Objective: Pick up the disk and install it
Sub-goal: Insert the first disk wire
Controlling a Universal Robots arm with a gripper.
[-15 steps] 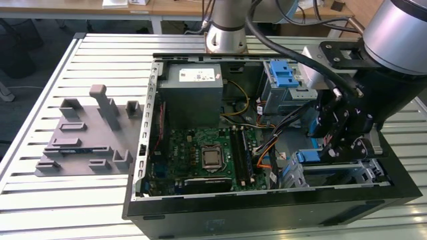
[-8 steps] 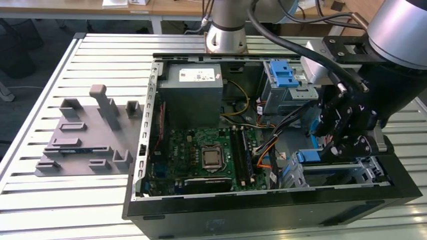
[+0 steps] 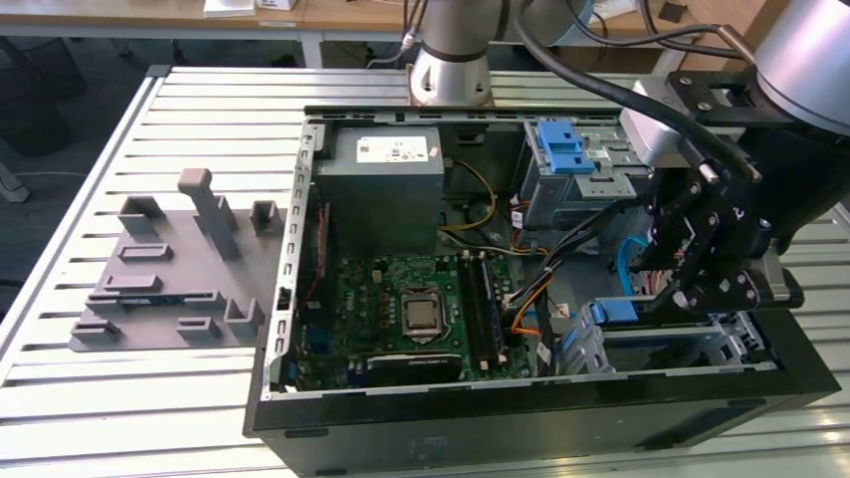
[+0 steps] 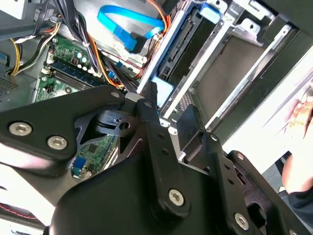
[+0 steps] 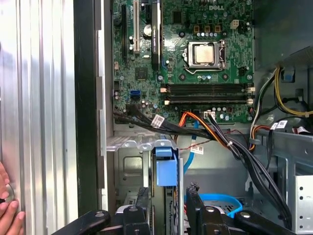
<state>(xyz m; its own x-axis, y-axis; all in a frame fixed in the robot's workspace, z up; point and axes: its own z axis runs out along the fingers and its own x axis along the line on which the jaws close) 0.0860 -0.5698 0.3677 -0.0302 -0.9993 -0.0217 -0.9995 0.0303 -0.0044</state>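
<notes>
The disk (image 5: 166, 167) stands on edge in the drive bay (image 3: 718, 344) at the case's front corner, on the exterior view's right. Its blue rail end (image 3: 618, 311) points toward the motherboard. My gripper (image 3: 688, 299) reaches down into that bay from above. In both wrist views the black fingers (image 5: 141, 208) sit on either side of the disk (image 4: 164, 89), part open. The disk's body below the fingers is hidden by the bay walls and the gripper.
The open computer case (image 3: 531, 428) lies on a slatted metal table (image 3: 80, 398). Black and orange cables (image 5: 215, 137) run beside the bay. A second blue-latched cage (image 3: 571, 159) stands at the back. A grey fixture (image 3: 173, 269) lies left of the case. A person's hand (image 5: 7, 210) rests near the case.
</notes>
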